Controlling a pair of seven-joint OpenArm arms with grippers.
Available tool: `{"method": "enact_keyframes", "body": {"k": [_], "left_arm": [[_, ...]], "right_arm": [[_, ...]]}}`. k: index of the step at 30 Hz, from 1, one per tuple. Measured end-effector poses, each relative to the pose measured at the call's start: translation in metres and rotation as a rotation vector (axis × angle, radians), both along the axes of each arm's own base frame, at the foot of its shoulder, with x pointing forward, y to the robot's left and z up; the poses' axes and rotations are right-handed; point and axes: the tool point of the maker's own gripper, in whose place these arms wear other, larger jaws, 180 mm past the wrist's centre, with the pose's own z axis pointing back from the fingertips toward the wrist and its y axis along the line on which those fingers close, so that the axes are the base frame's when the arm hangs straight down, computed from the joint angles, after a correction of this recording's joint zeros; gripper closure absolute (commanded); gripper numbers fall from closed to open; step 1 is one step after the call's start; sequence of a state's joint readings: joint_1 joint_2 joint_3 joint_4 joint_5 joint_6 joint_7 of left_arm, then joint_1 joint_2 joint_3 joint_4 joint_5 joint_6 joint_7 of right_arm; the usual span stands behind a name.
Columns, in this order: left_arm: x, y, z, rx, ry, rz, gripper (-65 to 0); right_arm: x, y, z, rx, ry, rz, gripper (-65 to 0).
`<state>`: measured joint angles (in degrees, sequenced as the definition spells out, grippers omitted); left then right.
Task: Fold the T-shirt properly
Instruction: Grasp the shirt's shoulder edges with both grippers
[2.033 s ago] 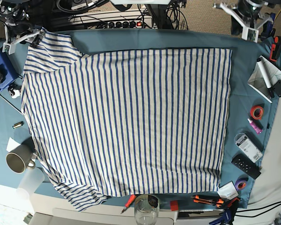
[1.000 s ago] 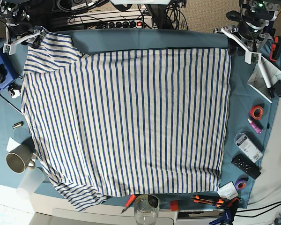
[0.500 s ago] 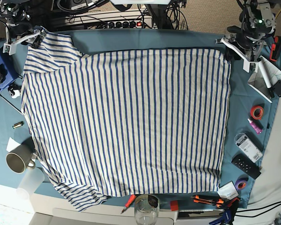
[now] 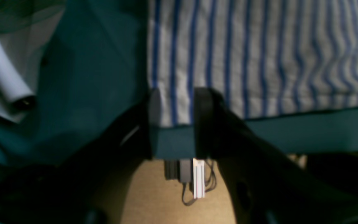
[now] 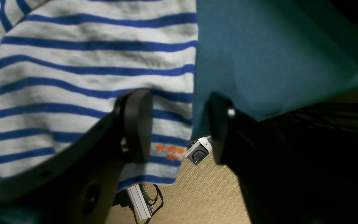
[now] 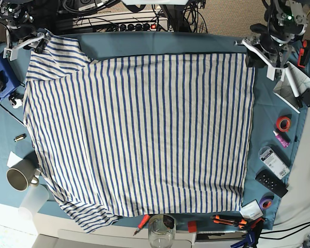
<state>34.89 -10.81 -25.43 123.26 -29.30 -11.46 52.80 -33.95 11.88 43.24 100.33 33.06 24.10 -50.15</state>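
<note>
T-shirt (image 6: 139,129) lies spread flat on the teal table cloth (image 6: 165,44), each far corner straddled by spread jaws: left gripper (image 4: 174,109) at the hem corner, right gripper (image 5: 179,124) at the sleeve. Small orange print there is unreadable.

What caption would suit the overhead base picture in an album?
Striped T-shirt spread flat on the teal table cloth, a claw at each far corner: left claw, right claw.

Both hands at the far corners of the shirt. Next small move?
Probably close both. The left hand straddles the shirt corner, jaws apart; the right hand is open over the sleeve hem, one finger off the cloth, so nudge it inward first.
</note>
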Motion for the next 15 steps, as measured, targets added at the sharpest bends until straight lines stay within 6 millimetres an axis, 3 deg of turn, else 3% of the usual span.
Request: {"method": "enact_keyframes", "body": {"k": [6,11,15], "left_arm": [[-0.001,0.002,-0.008,-0.011,0.01,0.011,-15.6],[0.012,0.006,-0.016,-0.026,0.0,0.029,-15.6],[0.007,0.008,-0.036,-0.052,0.053,0.037,-15.6]], "right_arm": [[0.0,0.0,0.0,0.0,-0.001,0.0,-29.0],[0.0,0.0,0.0,0.0,0.0,0.0,-29.0],[0.0,0.0,0.0,0.0,0.0,0.0,-29.0]]}}
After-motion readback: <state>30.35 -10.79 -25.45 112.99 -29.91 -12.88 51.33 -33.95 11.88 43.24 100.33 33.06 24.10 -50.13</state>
